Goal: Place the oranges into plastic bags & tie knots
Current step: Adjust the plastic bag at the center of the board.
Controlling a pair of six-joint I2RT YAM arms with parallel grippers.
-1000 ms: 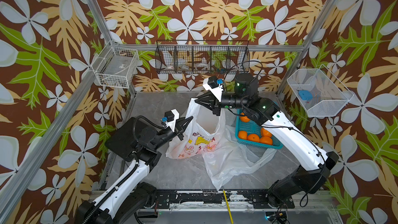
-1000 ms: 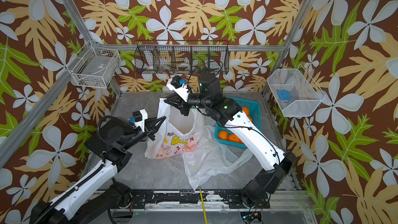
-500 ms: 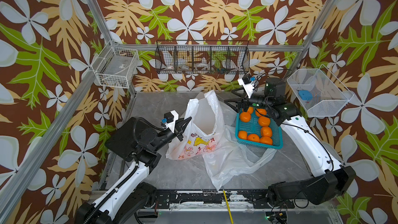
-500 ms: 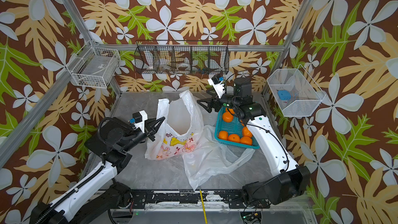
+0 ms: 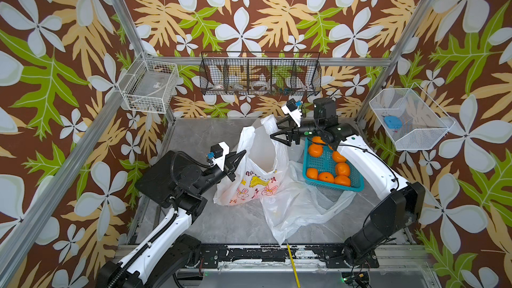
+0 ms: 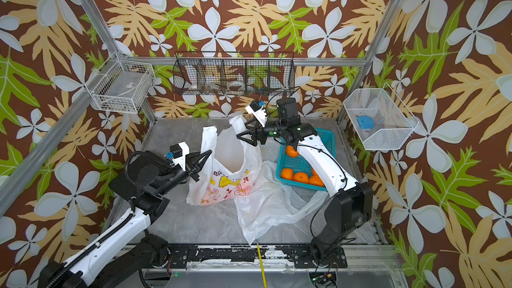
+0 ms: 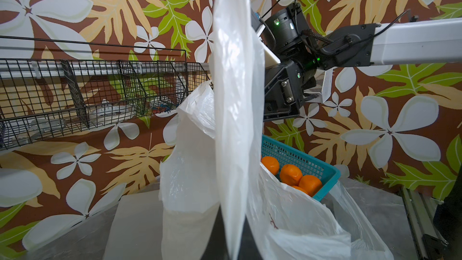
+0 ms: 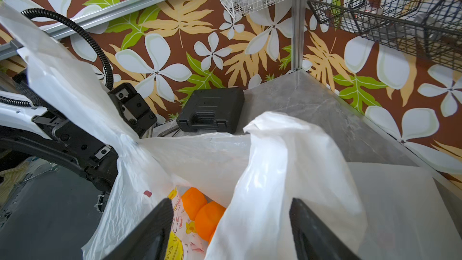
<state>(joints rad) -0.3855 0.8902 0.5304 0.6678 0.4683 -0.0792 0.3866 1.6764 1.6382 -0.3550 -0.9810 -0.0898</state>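
Looks steeply down in both top views from high above the worktop's [image 5: 238, 225] front edge, taking in everything. From the left wrist, close behind a hanging bag handle [image 7: 235, 96], facing the teal basket [image 7: 307, 163] and right arm [image 7: 412, 41]. From the right wrist, close over the same bag's [image 8: 275, 158] open mouth, facing the worktop's back left corner.

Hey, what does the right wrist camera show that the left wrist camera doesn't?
Only the right wrist view: two oranges inside the plastic bag, a black case, the left gripper shut on one handle, and the right gripper open with the other handle between its fingers. Only the left wrist view: the teal basket holding more oranges, and the right arm's white link. Both: the plastic bag and the black wire rack.
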